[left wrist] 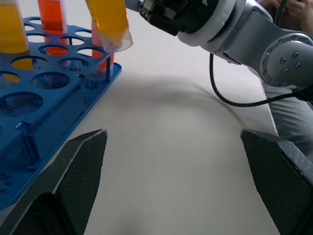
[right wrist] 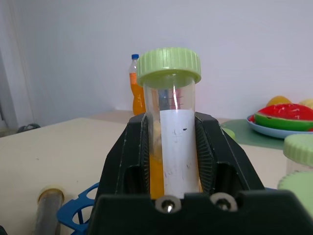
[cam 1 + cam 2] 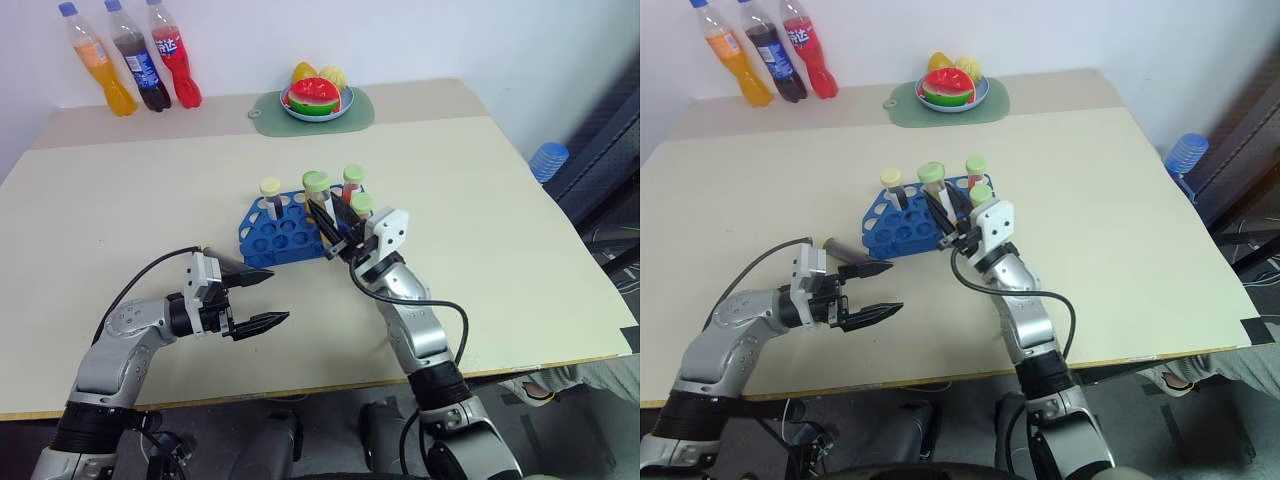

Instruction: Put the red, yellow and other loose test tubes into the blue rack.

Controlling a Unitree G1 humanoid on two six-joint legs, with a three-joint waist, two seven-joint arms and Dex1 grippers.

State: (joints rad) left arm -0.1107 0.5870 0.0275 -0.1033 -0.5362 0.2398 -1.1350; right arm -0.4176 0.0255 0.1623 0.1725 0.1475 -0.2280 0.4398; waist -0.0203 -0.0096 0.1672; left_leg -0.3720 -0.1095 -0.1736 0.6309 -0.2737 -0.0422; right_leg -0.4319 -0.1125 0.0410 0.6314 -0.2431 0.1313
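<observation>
Held in the right gripper (image 2: 171, 161): a yellow tube (image 2: 172, 132) with a green cap, clamped tight between both black fingers (image 2: 128, 161), cap end up, white label facing the wrist camera, orange-yellow liquid low inside. Poised over the near right edge of the blue rack (image 3: 268, 238), rounded bottom hanging just above the rack's corner holes, not yet seated in any hole. Seen from the head as the green-capped tube at the front of the cluster.

Standing in the rack: a cream-capped tube (image 3: 270, 195) toward the left, a red tube (image 3: 352, 183) with a green cap at the far right, and another green-capped tube (image 3: 362, 207) just beside the right gripper. Most holes on the near left side unfilled.

Lying flat on the table (image 3: 120, 210), just left of the rack and beside the left arm: a dark tube (image 3: 840, 249) with a pale cap.

Left gripper (image 3: 262, 298) spread wide, nothing between its fingers, hovering level over the table near the rack's front edge, pointing toward the right arm.

Farther back on the table: three drink bottles (image 3: 130, 55) at the far left corner, a plate of toy fruit (image 3: 316, 100) on a green mat (image 3: 268, 115). Off the right edge, a blue-capped bottle (image 3: 549, 160).
</observation>
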